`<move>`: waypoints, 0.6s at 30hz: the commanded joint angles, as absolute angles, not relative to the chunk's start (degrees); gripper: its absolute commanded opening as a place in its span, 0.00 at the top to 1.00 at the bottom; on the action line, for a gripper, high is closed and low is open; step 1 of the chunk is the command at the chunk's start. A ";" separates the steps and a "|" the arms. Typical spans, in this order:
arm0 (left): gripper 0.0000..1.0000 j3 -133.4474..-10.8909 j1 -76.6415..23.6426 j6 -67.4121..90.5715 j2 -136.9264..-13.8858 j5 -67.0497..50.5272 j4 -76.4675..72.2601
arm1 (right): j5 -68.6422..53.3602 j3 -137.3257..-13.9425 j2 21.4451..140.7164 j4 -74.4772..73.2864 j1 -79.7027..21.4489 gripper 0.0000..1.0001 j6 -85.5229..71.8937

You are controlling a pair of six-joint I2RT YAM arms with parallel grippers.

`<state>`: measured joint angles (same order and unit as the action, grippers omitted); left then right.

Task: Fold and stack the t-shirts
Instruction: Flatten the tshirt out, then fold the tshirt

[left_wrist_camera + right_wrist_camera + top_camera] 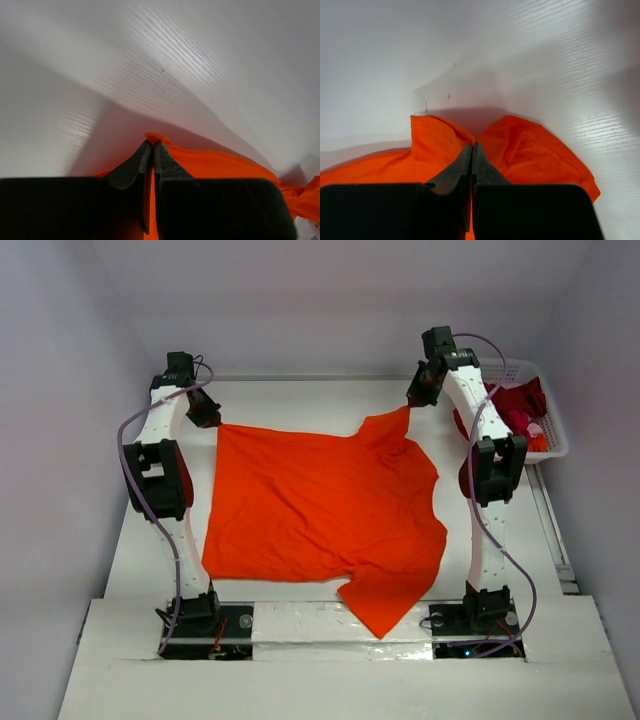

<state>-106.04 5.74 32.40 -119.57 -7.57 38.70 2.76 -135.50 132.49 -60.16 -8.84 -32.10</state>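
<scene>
Table (300, 400), white, under orange t-shirt (320, 500); pale walls (320, 310)

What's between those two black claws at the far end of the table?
The orange t-shirt: its far edge runs from the left gripper to the right gripper, both shut on it, as the top view shows.

Pale walls (320, 300) enclose a white table (300, 395), evenly lit.
</scene>
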 commanded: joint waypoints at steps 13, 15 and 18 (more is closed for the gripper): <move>1.00 -112.41 8.44 32.43 -120.59 -7.65 42.28 | -4.55 -142.38 129.64 -57.92 -4.39 1.00 -29.27; 1.00 -111.54 8.44 32.52 -120.24 -7.38 42.10 | -6.93 -141.77 128.94 -56.69 -4.39 1.00 -29.01; 1.00 -110.75 8.96 32.52 -119.53 -7.21 41.75 | -12.64 -139.84 128.32 -55.46 -4.39 1.00 -28.65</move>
<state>-110.63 7.97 32.42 -121.78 -8.21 41.63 -6.04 -139.98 132.44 -59.37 -4.14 -30.41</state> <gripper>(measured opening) 0.007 0.012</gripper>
